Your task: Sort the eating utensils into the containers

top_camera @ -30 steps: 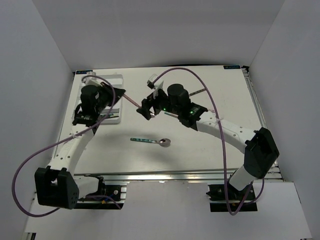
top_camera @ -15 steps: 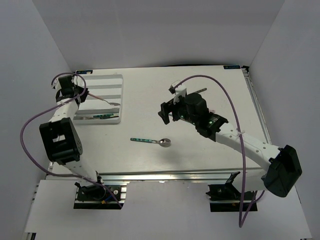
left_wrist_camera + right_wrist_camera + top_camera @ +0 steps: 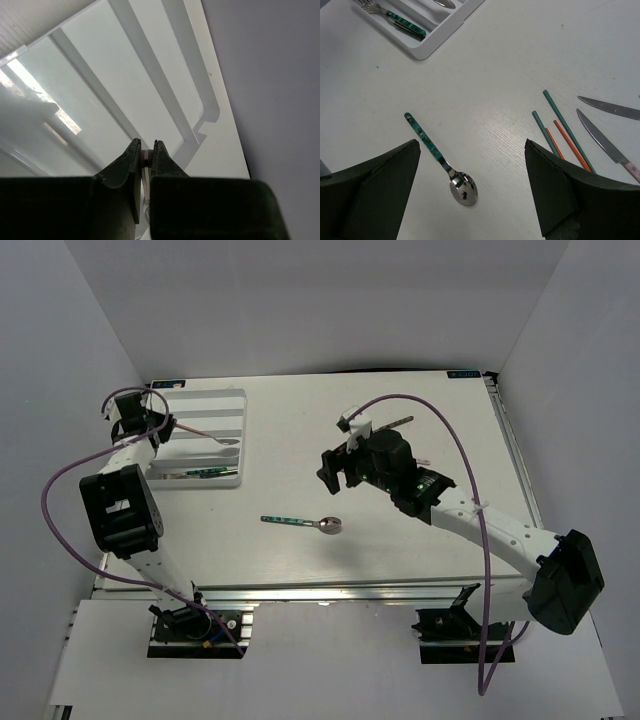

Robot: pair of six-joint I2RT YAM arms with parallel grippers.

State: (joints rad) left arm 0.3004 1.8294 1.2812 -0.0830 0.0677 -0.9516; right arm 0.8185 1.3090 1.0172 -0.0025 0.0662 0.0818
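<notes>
From above, the left gripper (image 3: 160,424) sits at the far left edge of the white tray (image 3: 243,420), clenched on a pink-handled utensil (image 3: 195,432) that reaches out over the slots. The overhead view shows that it is a spoon. The left wrist camera shows its fingers (image 3: 127,160) pressed almost together, with a sliver of pink between them and the tray dividers (image 3: 150,75) beneath.

The right gripper (image 3: 330,468) hangs over the middle of the table (image 3: 300,570), released, its jaws spread wide. Its wrist camera looks down on a green-handled spoon (image 3: 440,160) lying alone on the table. That camera also catches things the arm hides from above: green and red chopsticks (image 3: 567,131) and two knives (image 3: 606,142) to the right. A green-handled fork (image 3: 400,21) lies in the nearest tray slot.
</notes>
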